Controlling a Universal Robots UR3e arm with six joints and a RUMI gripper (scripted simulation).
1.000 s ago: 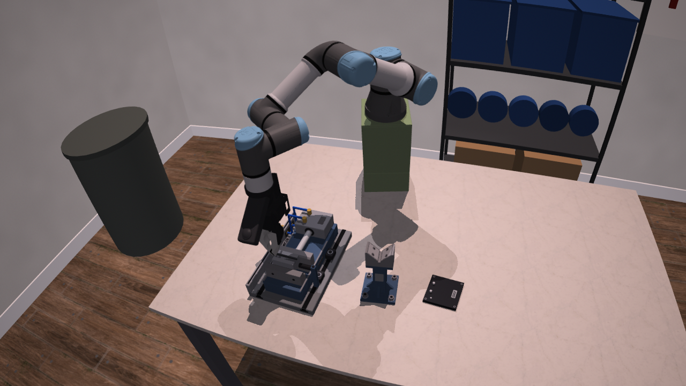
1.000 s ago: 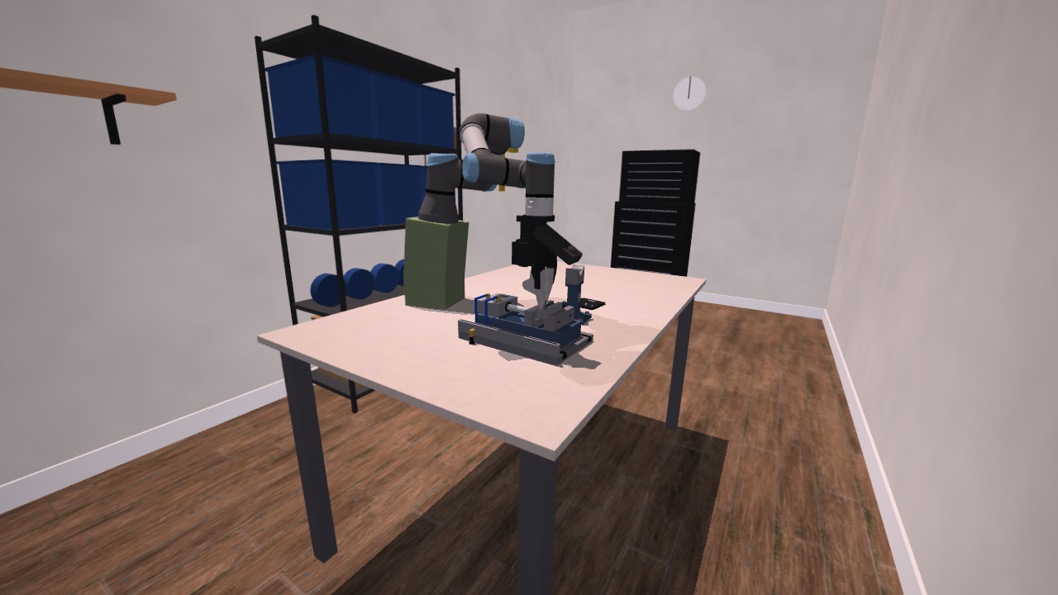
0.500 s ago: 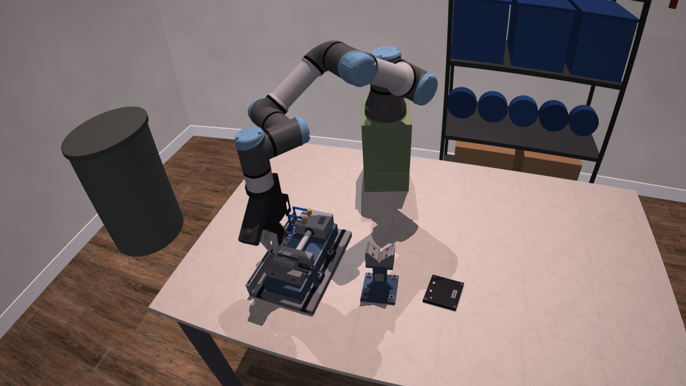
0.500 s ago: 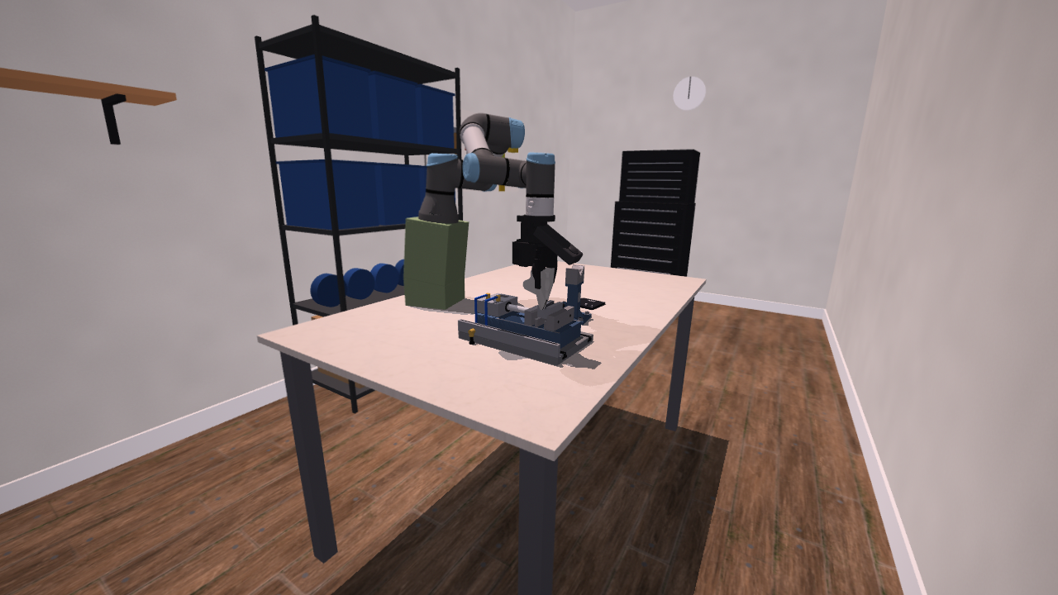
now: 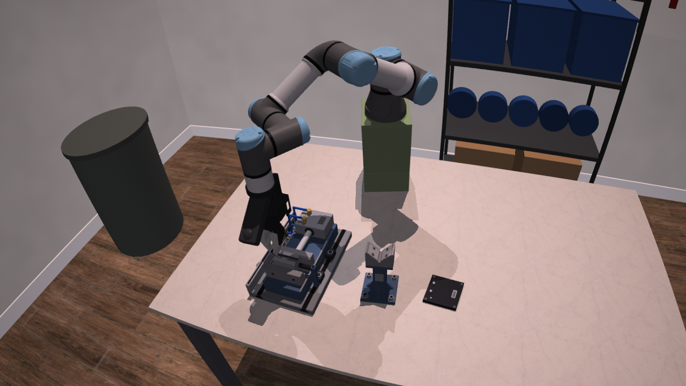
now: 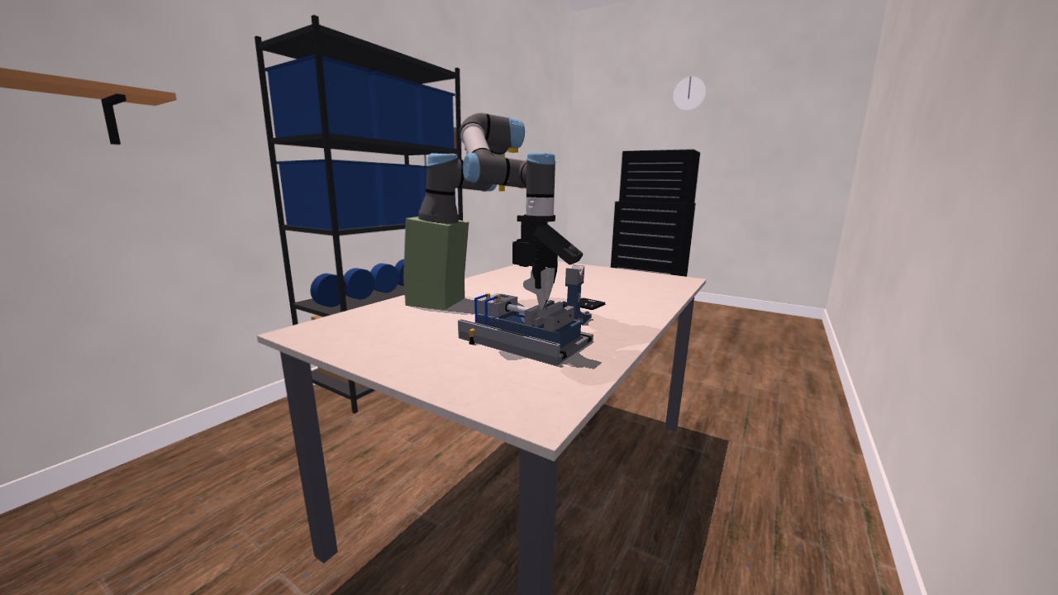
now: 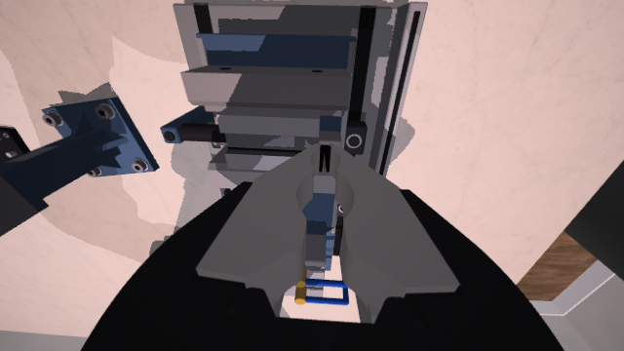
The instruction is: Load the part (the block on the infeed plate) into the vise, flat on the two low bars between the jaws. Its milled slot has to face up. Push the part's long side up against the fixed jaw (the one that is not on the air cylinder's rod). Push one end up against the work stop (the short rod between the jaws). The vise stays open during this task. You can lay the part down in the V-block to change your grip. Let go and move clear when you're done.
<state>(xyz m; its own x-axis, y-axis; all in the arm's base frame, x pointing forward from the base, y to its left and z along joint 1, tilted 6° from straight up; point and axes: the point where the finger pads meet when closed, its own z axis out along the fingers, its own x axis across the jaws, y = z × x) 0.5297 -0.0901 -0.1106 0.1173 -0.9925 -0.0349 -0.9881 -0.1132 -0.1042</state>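
So, brown wood floor [image 5: 62,288] [image 6: 769,444] [image 7: 551,278], pale worktop [image 5: 527,239] [image 6: 414,369] [image 7: 487,122], and all the action is at the vise [image 5: 283,285] [image 6: 517,336] [image 7: 278,51]. The black plate [image 5: 443,292] [image 6: 592,303] has no block on it, and the V-shaped rest [image 5: 371,254] [image 6: 574,276] isn't holding one either. Pretty sure the block [image 5: 286,260] [image 7: 268,124] is the grey piece down between the jaws, long side running along the fixed jaw [image 5: 288,274] [image 6: 560,318] [image 7: 268,90], one end by the stop rod [image 5: 305,265] [image 7: 195,132]. Can't tell if either side really touches, and I wouldn't swear the slot faces up.

The tool [image 5: 274,253] [image 6: 543,307] [image 7: 325,146] has its fingers pressed together, nothing pinched, tips low by the end away from the rod. My guess is it's doing a closed-finger nudge toward the stop, so it's late in the job.

What could bite it: push off-centre and the block probably twists, opening a gap at the fixed jaw. Tips too high and they'd skate over the top or tip it off the low bars; too low and they could catch a bar or jaw. Push too hard against the rod and it might bounce back or ride up. Backing out sideways could drag it too, so I'd lift straight up.
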